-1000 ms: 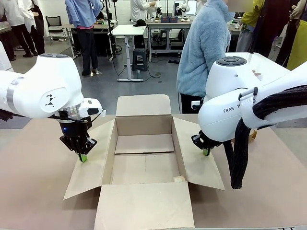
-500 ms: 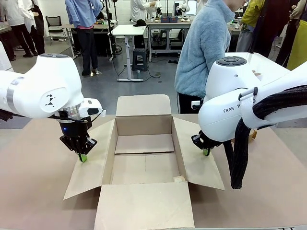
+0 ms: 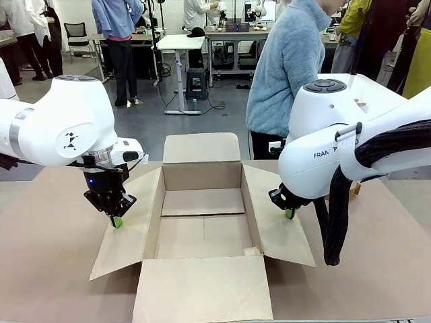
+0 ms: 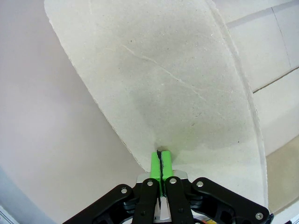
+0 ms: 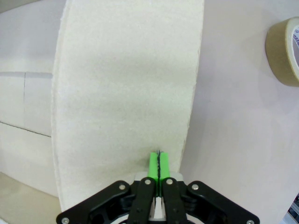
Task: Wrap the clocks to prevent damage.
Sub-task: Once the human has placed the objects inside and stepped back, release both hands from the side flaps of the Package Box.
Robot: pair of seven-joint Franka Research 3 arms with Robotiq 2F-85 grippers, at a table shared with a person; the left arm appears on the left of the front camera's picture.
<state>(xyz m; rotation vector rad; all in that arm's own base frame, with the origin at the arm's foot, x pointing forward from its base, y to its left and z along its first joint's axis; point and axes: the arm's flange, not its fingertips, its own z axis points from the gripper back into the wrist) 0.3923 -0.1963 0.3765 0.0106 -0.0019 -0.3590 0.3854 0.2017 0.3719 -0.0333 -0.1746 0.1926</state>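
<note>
Here we look across a table [image 3: 47, 256] covered in plain brown cardboard sheeting, in a busy workshop of desks, cables and standing people, where a person in a pale blue fleece jacket [image 3: 289, 67] stands at the far side. A large brown cardboard box [image 3: 202, 176] sits open at the middle, its four flaps spread outward. The left gripper [image 3: 116, 221], green pads pressed together on nothing, touches the outer edge of the left flap [image 3: 131, 235]. The right gripper [image 3: 289, 214], likewise closed and empty, touches the right flap [image 3: 279, 239]. A brown roll of packing tape [image 5: 284, 51] lies on the sheeting beyond that flap. We can see no clocks
</note>
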